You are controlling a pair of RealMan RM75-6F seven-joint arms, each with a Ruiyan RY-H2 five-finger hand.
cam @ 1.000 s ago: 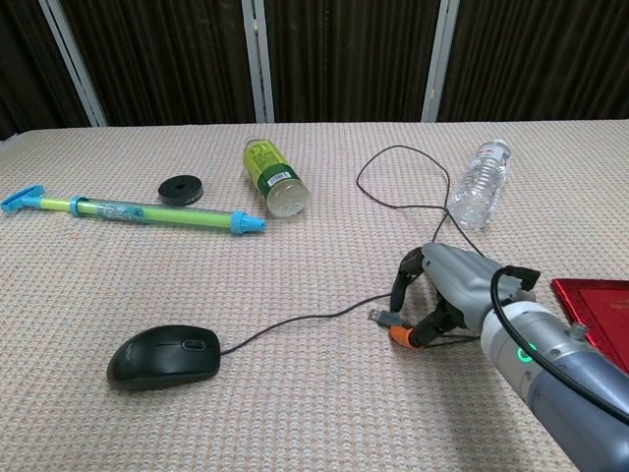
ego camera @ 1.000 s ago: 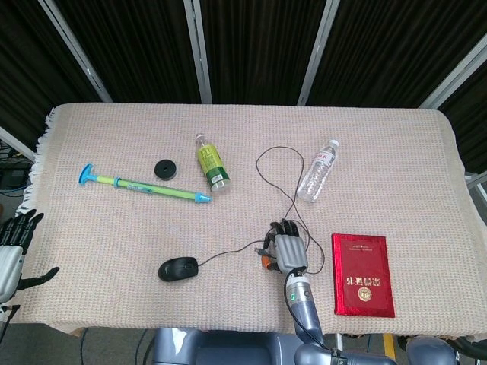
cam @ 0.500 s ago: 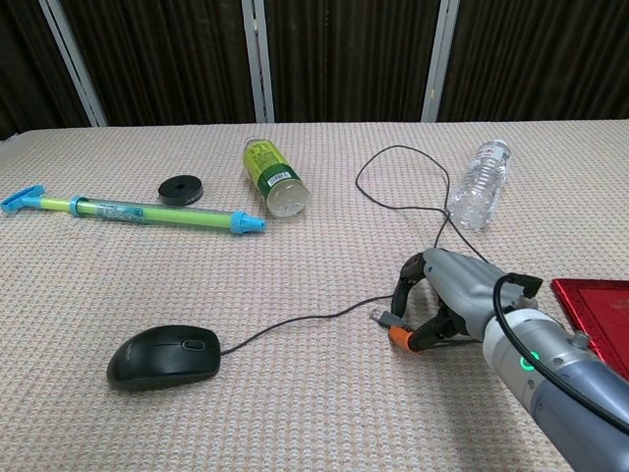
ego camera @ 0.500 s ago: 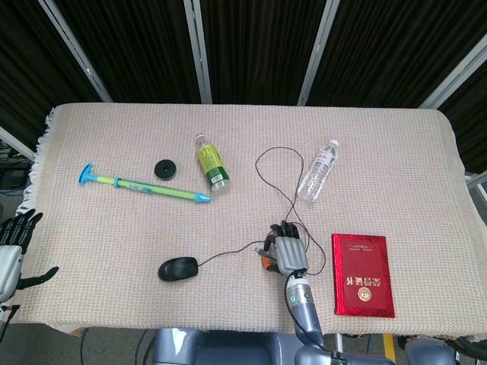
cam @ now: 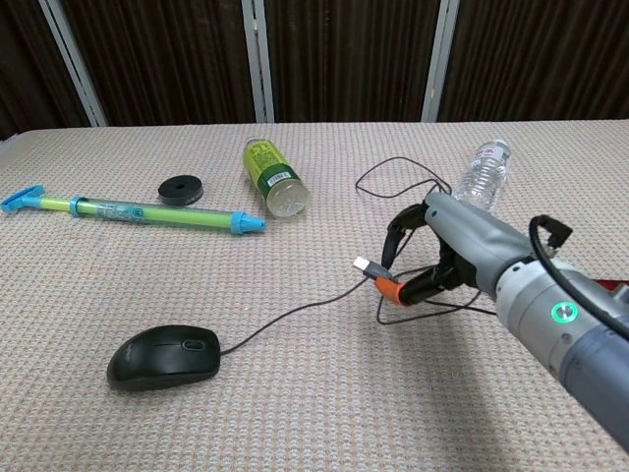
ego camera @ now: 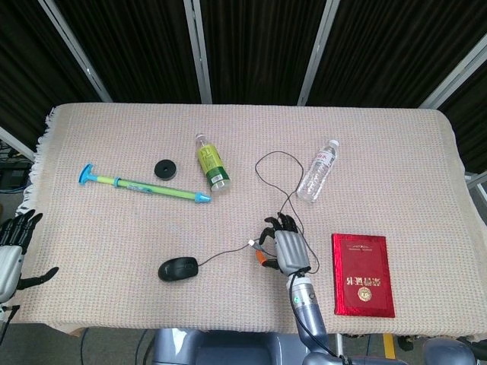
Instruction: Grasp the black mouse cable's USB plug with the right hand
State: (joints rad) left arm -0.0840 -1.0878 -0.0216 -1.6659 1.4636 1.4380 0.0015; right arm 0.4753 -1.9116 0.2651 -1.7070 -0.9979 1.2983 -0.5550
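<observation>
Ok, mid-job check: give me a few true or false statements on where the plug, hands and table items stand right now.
1. The right hand holds the USB plug raised off the cloth. True.
2. The black mouse is lifted too. False: it lies on the table.
3. The green bottle stands upright. False: it lies on its side.
4. The red booklet lies beside the right hand. True.
5. The left hand holds the cable. False: it holds nothing, at the table's edge.

light: bright, even overhead | shadows: soft, short | focus: sharp | backdrop: dark
</observation>
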